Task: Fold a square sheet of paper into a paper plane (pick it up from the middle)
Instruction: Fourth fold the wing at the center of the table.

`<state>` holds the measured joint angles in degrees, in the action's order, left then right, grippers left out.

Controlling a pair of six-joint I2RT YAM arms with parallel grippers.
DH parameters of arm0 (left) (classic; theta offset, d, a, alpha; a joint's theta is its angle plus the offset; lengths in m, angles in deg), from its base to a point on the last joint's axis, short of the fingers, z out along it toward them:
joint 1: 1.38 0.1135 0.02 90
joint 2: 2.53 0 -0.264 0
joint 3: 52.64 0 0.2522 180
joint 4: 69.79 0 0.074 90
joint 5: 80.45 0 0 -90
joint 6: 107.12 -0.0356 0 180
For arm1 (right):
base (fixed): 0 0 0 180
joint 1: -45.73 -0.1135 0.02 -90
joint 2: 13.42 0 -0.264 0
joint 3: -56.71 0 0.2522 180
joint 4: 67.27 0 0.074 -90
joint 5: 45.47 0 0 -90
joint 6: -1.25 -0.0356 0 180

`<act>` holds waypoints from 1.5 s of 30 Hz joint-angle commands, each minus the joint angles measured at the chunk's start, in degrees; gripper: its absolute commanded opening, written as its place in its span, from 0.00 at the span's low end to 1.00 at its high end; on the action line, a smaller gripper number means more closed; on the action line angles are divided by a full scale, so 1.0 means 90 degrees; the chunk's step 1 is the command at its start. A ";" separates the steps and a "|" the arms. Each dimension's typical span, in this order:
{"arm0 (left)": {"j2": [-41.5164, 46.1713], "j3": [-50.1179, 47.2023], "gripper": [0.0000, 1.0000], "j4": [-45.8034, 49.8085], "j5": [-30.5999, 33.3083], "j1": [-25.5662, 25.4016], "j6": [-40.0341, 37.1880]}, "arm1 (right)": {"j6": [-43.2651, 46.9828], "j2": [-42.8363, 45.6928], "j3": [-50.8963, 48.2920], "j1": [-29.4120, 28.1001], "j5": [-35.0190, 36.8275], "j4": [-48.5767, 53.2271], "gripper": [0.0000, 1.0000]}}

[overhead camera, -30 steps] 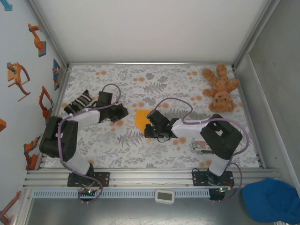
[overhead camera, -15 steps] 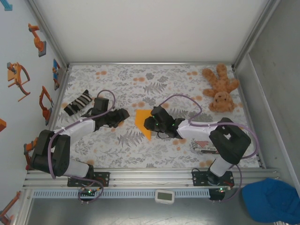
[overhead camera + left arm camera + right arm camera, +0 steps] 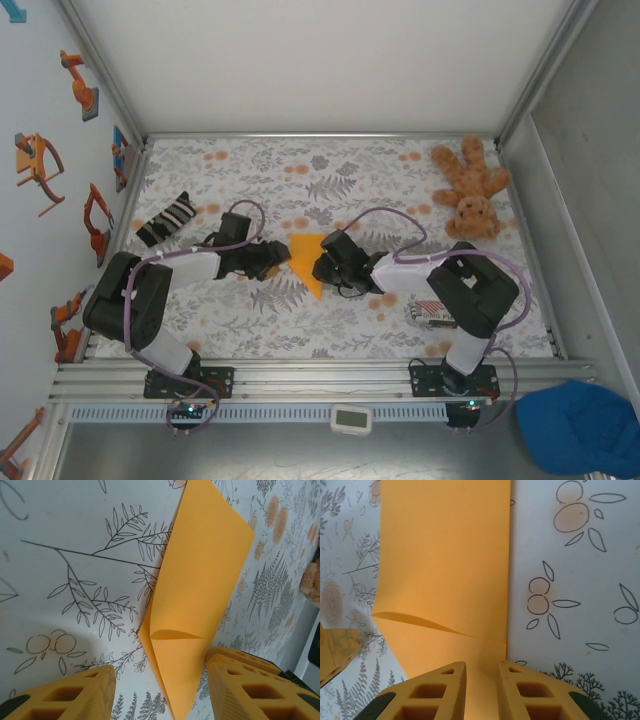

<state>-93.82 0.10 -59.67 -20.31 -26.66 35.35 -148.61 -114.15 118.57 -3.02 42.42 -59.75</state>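
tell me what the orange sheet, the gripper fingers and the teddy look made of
Orange sheet: thin matte paper; it holds sharp creases and a soft buckle. Gripper fingers: likely rigid yellow plastic, perhaps printed, with lattice cut-outs. Teddy: brown plush fabric, judging by its fuzzy outline.

Black-and-white arms, purple cables (yellow latticed fingers)
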 commanded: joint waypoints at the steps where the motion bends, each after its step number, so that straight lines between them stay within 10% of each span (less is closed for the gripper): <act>1: -0.0125 0.0200 0.47 -0.0216 -0.0197 -0.0036 0.0116 | -0.0078 -0.0137 0.0154 0.0044 0.0001 0.0162 0.20; 45: -0.0760 0.0627 0.17 -0.0283 -0.0948 -0.0074 -0.0807 | 0.0122 0.0082 0.0061 0.0100 -0.0020 0.0147 0.20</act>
<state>-100.35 4.23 -62.47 -26.94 -26.96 31.19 -148.54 -114.87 119.07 -2.65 41.57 -59.79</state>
